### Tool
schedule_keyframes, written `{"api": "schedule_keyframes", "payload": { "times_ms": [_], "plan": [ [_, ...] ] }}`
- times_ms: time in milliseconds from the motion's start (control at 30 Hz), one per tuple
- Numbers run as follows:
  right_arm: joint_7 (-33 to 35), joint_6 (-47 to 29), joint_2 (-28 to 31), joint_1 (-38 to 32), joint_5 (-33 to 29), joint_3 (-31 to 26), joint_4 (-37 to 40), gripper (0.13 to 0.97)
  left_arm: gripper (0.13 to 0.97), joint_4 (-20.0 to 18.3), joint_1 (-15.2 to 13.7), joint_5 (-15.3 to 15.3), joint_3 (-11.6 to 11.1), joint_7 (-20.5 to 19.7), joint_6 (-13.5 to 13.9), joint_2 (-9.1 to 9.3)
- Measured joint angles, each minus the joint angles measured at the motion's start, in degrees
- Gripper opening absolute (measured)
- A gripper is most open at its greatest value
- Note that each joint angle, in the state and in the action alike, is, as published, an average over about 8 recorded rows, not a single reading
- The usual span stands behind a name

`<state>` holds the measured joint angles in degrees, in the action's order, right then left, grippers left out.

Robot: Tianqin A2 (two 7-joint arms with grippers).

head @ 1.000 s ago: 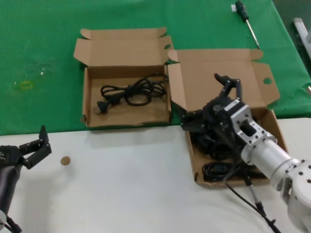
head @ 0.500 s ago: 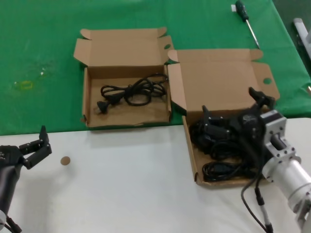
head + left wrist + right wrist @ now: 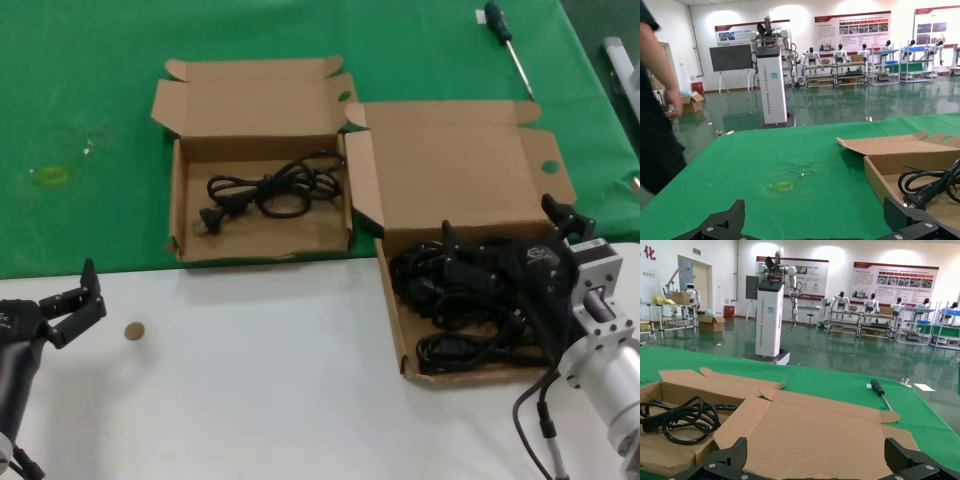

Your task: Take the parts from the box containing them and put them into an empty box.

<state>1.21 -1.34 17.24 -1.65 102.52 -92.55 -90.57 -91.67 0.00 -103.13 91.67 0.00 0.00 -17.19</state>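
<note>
The right hand point(image 3: 505, 255), fingers spread apart, is hovering low over tangled black cables point(image 3: 455, 300) in the larger brown cardboard box point(image 3: 455, 170). It is open and keeping still; the left hand point(image 3: 68, 300), open, is waiting above the white surface point(image 3: 260, 380).

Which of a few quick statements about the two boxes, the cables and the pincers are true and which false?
1. The smaller box holds one black cable. True.
2. The larger box is empty. False: it holds a heap of black cables.
3. The right pincer is over the larger box. True.
4. The left pincer grips a cable. False: it is open over the white table.
5. A screwdriver lies on the green cloth. True.
</note>
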Motion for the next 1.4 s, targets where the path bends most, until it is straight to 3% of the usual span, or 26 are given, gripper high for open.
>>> {"api": "schedule_keyframes", "payload": {
  "times_ms": [1400],
  "plan": [
    [0.0, 0.0, 0.0, 0.0, 0.0, 0.0, 0.0, 0.966, 0.966, 0.0, 0.0, 0.0, 0.0, 0.0, 0.0, 0.00]
  ]
}}
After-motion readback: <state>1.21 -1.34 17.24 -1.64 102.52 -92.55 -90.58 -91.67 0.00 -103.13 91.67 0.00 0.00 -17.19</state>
